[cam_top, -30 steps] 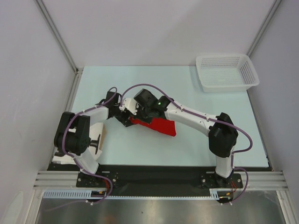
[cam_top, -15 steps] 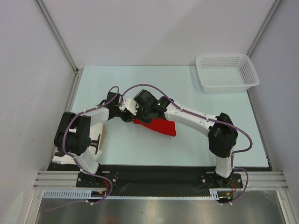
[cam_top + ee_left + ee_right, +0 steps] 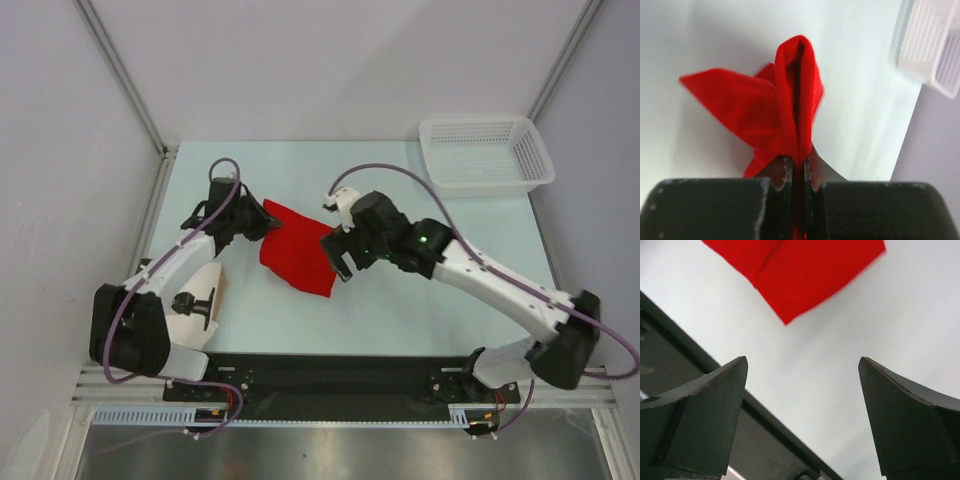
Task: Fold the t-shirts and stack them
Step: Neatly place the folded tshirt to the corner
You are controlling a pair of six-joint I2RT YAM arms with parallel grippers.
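In the overhead view the left claw (image 3: 258,224) sits at the upper left of the tabletop (image 3: 430,310). It is pressed together on the upper left corner of the red t-shirt (image 3: 298,255). Its own wrist view shows the pinch close up. The left claw (image 3: 796,167) clamps a raised fold of the t-shirt (image 3: 755,107), and the rest of the cloth fans out toward the left of that frame. The folded shirt slants down and to the right from the pinch, ending in a lower corner near the middle of the tabletop. Whether that corner rests flat cannot be told.

Just beside the shirt's right edge is the right claw (image 3: 338,256), spread wide and holding nothing. From its wrist view the right claw (image 3: 802,362) frames bare tabletop. The shirt's (image 3: 795,270) pointed corner lies at the top of the frame, apart from both fingers (image 3: 715,405).

A band of tabletop separates the shirt from the black strip (image 3: 340,365) along the near edge. To the right, a wide stretch of tabletop runs to the white mesh basket (image 3: 490,186) in the upper right corner, well apart from the cloth.
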